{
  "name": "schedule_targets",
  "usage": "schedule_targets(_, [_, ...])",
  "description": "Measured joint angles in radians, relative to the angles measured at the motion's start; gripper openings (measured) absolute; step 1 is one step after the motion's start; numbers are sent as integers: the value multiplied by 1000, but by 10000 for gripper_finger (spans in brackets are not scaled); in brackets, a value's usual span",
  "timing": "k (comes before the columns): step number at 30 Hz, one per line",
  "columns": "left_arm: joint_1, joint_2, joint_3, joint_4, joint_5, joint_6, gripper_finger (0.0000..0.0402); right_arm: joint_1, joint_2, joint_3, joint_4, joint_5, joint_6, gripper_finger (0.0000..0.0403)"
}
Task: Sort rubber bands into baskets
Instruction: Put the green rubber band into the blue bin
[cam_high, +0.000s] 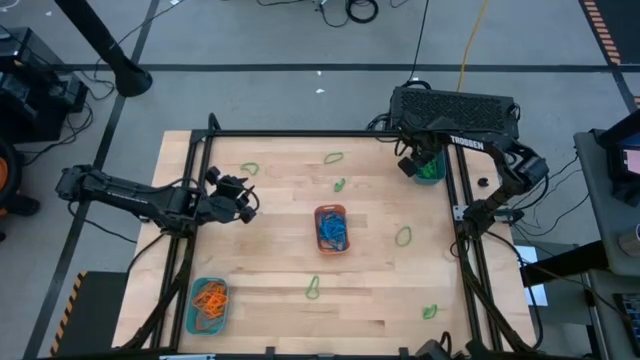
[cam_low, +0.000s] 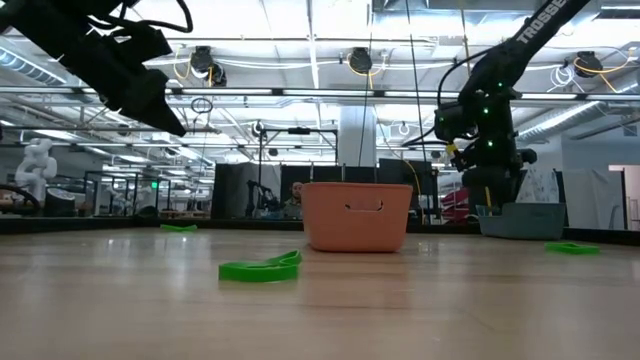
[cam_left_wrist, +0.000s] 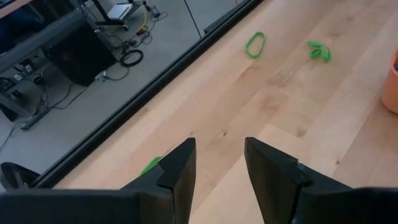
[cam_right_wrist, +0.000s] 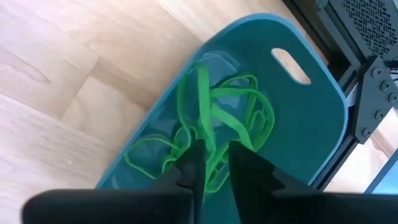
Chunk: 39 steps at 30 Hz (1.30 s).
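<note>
Over the far right corner of the table, I am seeing the right gripper (cam_right_wrist: 214, 163) hanging directly above a teal basket (cam_right_wrist: 311, 118) that is holding a tangle of green rubber bands (cam_right_wrist: 239, 121). Its fingers are standing slightly apart, and one green band (cam_right_wrist: 202, 102) is running up between them; I cannot tell whether it is pinched or lying loose.

At the left side, I am watching the left gripper (cam_left_wrist: 219, 167) hovering above bare wood with its fingers parted and nothing between them. A green band (cam_left_wrist: 150, 165) is lying just beside one fingertip, and two more loops (cam_left_wrist: 255, 44) are lying farther off near the table's edge.

At the table's centre, an orange basket (cam_high: 331, 228) is holding blue bands. A second teal basket (cam_high: 208, 305) near the front left corner is holding orange bands.

Loose green bands (cam_high: 403, 236) are still lying scattered over the wooden table (cam_high: 270, 250), well apart from one another. From the low view, one flattened green band (cam_low: 260, 268) is lying in front of the orange basket.
</note>
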Motion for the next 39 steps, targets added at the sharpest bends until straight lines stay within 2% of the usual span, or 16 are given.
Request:
schedule_targets(4, [0, 0, 0, 0, 1, 0, 146, 0, -3, 13, -13, 38, -8, 87])
schedule_targets(7, [0, 0, 0, 0, 1, 0, 146, 0, -3, 55, -54, 22, 4, 103])
schedule_targets(13, [0, 0, 0, 0, 1, 0, 146, 26, -4, 163, -106, -179, 66, 118])
schedule_targets(16, [0, 0, 0, 1, 1, -1, 146, 67, -5, 201, -84, -239, 90, 118])
schedule_targets(20, [0, 0, 0, 1, 1, -2, 146, 157, -4, 209, 21, -299, 74, 118])
schedule_targets(27, [0, 0, 0, 2, 2, -2, 146, 341, 36, 209, 239, -456, -86, 118])
schedule_targets(32, [0, 0, 0, 4, 2, -2, 146, 453, 122, 209, 364, -469, -290, 118])
schedule_targets(36, [0, 0, 0, 4, 2, -2, 146, 509, 221, 209, 492, -466, -349, 118])
schedule_targets(39, [0, 0, 0, 4, 2, -2, 146, 529, 288, 209, 554, -415, -384, 118])
